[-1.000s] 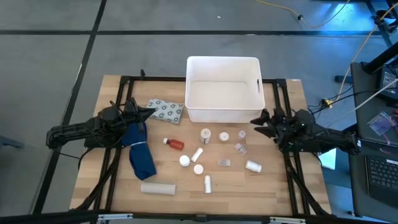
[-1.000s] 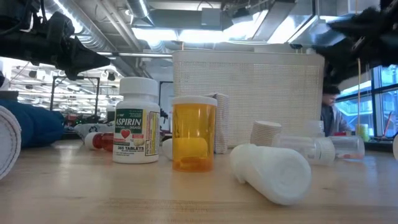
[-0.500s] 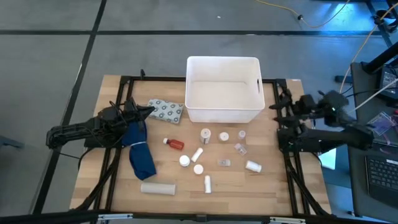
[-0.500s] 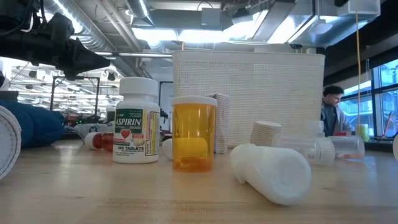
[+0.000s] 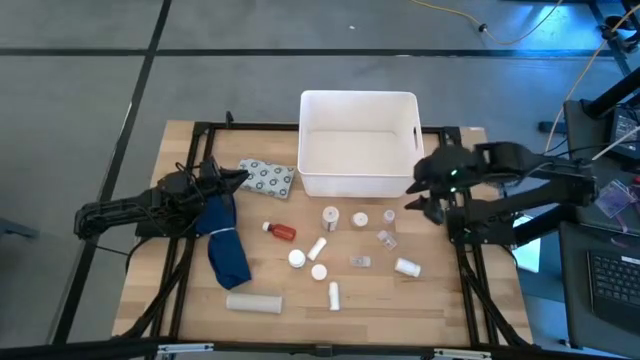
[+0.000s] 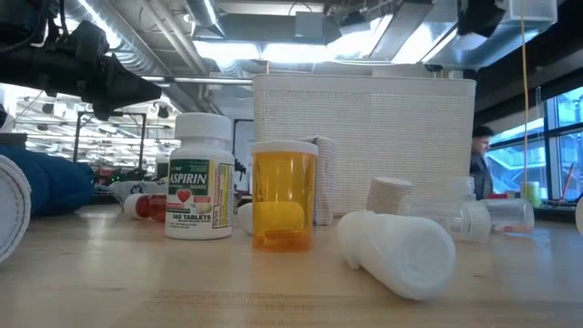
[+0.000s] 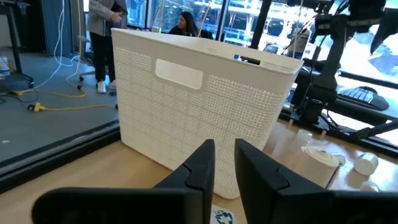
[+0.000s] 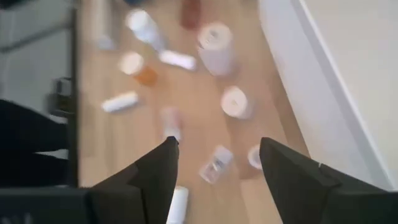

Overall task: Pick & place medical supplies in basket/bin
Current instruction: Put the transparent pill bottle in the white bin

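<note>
Nearest the tabletop's (image 5: 150, 200) front edge, well away from the tub (image 5: 358, 143), a white tube (image 5: 253, 301) lies on its side on pale wood planks. Closer to the tub lie a short white roll (image 5: 334, 294), a white cap (image 5: 319, 271), a fat white bottle (image 5: 406, 267) on its side and a small clear packet (image 5: 361, 262). A long dark blue cloth (image 5: 226, 243) sprawls soft and crumpled towards the left of the tub. Nearer the tub again come a red-orange bottle (image 5: 281, 232) lying flat, a slim white tube (image 5: 317, 247), a clear vial (image 5: 386, 238), then three round white lids in a row just in front of the tub's wall: bottle (image 5: 330, 216), pot (image 5: 360, 219) and small cap (image 5: 389, 214).

The right hand (image 5: 420, 195) hovers off the tub's front right corner, above the small cap and clear vial; its two dark fingers (image 8: 292, 180) stand wide apart with nothing between them.

The left hand (image 5: 238, 178) sits left of the tub, its tips well above the edge of a soft grey pouch printed with dark rings, which lies against the tub's front left corner. Its fingers (image 7: 200, 165) are nearly together with a thin gap; they do not pinch the pouch.

The tub is white plastic, rectangular with rounded corners, finely woven-textured walls and a handle slot, and looks bare inside.
</note>
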Robot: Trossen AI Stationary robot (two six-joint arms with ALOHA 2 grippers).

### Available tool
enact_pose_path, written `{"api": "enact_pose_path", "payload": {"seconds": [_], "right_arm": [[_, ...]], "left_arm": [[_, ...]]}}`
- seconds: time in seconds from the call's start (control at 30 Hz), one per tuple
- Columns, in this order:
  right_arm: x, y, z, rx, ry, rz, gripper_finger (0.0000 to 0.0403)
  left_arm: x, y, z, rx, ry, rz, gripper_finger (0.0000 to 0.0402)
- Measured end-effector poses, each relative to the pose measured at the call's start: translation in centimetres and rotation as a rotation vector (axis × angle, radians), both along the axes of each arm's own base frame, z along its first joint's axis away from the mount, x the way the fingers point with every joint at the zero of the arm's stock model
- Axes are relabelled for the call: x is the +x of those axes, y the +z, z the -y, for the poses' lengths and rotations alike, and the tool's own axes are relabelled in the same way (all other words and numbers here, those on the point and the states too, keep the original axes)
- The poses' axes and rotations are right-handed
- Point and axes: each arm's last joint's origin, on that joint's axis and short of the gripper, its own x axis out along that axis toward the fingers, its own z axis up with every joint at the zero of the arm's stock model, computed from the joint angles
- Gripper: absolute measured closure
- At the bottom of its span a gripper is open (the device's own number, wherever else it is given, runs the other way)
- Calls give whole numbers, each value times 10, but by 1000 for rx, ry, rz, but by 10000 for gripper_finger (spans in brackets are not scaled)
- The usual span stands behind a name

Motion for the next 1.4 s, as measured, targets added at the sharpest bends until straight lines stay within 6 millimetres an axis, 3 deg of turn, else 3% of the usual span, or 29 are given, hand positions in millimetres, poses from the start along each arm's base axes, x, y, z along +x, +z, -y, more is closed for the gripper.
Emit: {"api": "enact_pose_path", "payload": {"seconds": [0.17, 0.53, 0.8, 1.1, 1.4], "right_arm": [[10, -14, -13, -24, -159, -135, 177], [21, -27, -42, 8, -481, -154, 177], [45, -50, -62, -30, -467, -244, 177], [92, -82, -82, 2, -408, -240, 177], [98, -101, -83, -35, -455, -349, 176]], "left_arm": [[0, 0, 0, 1, 0, 0, 329], [0, 0, 0, 2, 0, -1, 311], [0, 0, 0, 3, -1, -2, 311], [0, 0, 0, 3, -2, -2, 313], [0, 0, 0, 2, -2, -1, 313]]}}
